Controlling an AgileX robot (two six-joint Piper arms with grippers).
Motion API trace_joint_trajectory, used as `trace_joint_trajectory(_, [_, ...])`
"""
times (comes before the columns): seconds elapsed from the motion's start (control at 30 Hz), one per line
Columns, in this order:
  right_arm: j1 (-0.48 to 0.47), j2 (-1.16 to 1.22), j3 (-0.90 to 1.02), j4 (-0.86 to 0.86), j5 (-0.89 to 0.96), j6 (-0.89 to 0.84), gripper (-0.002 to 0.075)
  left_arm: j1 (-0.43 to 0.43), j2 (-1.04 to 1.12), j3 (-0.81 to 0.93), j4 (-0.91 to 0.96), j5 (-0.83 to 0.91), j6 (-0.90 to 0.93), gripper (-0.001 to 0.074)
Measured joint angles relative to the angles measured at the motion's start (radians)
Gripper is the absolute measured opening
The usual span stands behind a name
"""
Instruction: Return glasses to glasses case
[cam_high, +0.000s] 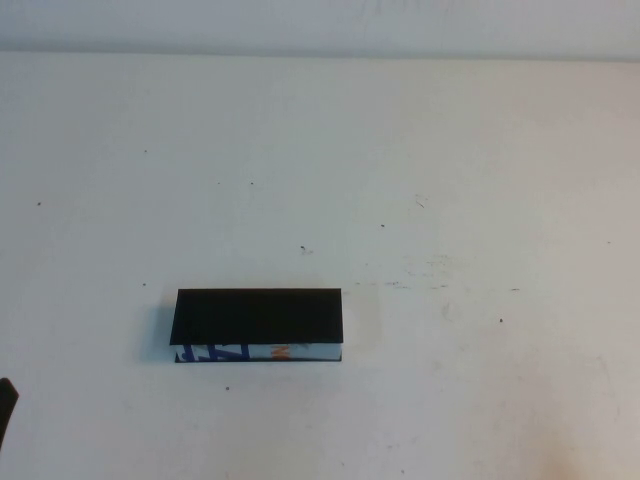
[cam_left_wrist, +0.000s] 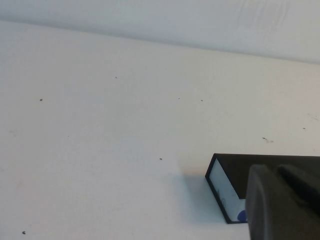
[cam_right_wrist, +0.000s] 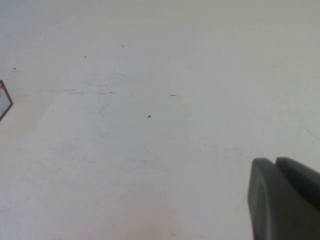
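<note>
You see the glasses case (cam_high: 258, 326) lying on the white desk (cam_high: 450, 180), a little to the left of the middle and toward the near edge, with its long side across your view. Its flat black lid is down, and the front edge with the blue, white and orange pattern faces the robot. The glasses themselves do not show in any view, so you cannot tell where they are. The left gripper (cam_left_wrist: 285, 202) is raised over the near left of the desk; in the high view only a small dark piece of it (cam_high: 6, 405) shows at the left border, well apart from the case. From the left wrist view the gripper looks toward the white end of the case (cam_left_wrist: 225, 187), which lies near it but not touching. Its two dark fingers (cam_left_wrist: 265, 200) sit close side by side, and the jaws are closed. The right gripper (cam_right_wrist: 285, 197) is outside the high view; its wrist view shows it over bare desk, with only a corner of the case (cam_right_wrist: 4, 102) at the border. Its jaws are closed and hold nothing.
</note>
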Motion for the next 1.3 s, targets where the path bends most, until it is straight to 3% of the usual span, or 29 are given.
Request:
trace_joint_trajectory(0.37, [0.0, -0.002, 0.0, 0.0, 0.002, 0.0, -0.0011, 0.0, -0.002, 0.0, 0.021, -0.059, 0.0, -0.0004])
trace_joint_trajectory(0.43, [0.0, -0.004, 0.0, 0.0, 0.002, 0.0, -0.0011, 0.007, -0.013, 0.0, 0.109, -0.108, -0.034, -0.0004])
trace_joint_trajectory(0.63, [0.0, -0.004, 0.0, 0.0, 0.002, -0.001, -0.0011, 0.138, -0.113, 0.0, 0.66, -0.158, -0.386, -0.0004])
trace_joint_trajectory(0.83, [0.0, -0.005, 0.0, 0.001, 0.002, -0.001, -0.0011, 0.288, -0.251, 0.0, 0.935, 0.067, -0.604, -0.0004])
trace_joint_trajectory(0.97, [0.0, -0.005, 0.0, 0.001, 0.002, -0.001, -0.0011, 0.297, -0.253, 0.0, 1.074, 0.255, -0.764, -0.0004])
trace_joint_trajectory(1.1, [0.0, -0.005, 0.0, 0.004, 0.002, -0.001, -0.0011, 0.297, -0.255, 0.0, 1.107, 0.404, -0.799, -0.0004])
trace_joint_trajectory(1.3, [0.0, -0.005, 0.0, 0.004, 0.002, -0.002, -0.0011, 0.297, -0.255, 0.0, 1.112, 0.449, -0.809, -0.0004])
